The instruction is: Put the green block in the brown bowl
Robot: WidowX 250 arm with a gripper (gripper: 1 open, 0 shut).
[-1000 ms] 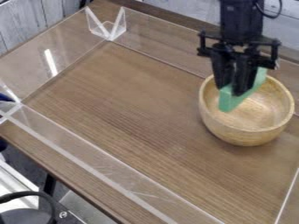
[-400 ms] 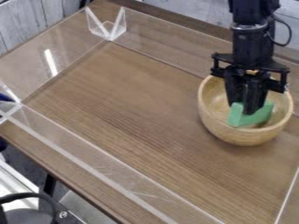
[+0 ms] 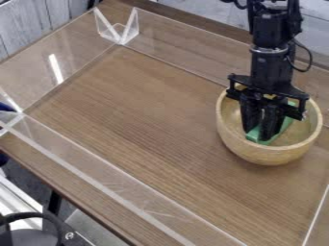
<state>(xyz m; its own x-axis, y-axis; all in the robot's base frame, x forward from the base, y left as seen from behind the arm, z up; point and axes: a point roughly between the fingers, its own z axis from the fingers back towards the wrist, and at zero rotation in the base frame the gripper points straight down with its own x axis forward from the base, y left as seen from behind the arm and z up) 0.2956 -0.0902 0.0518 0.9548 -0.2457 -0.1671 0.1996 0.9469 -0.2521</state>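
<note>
At the right side of the table: you are looking at the end effector (image 3: 267, 128) reaching steeply down into the brown bowl (image 3: 241, 142).
Writing: you are seeing no readable brand, label or lettering on anything in view.
End effector opening: its dark fingers (image 3: 255, 117) are standing only partly apart, closed in on the green block (image 3: 271, 129).
End effector hold: you are seeing it grasping the green block, whose green is showing between and below the fingers.
Green block: it is sitting inside the bowl's hollow, lying lengthwise from near left to far right; whether it is touching the bowl's floor cannot be told.
Brown bowl: it is resting upright on the wooden table (image 3: 129, 115), near the right edge, its pale inside facing up.
Surroundings: clear plastic walls (image 3: 77, 173) are running along the table's edges, and a clear bracket (image 3: 115, 27) is standing at the far left corner, well apart from the bowl.
</note>
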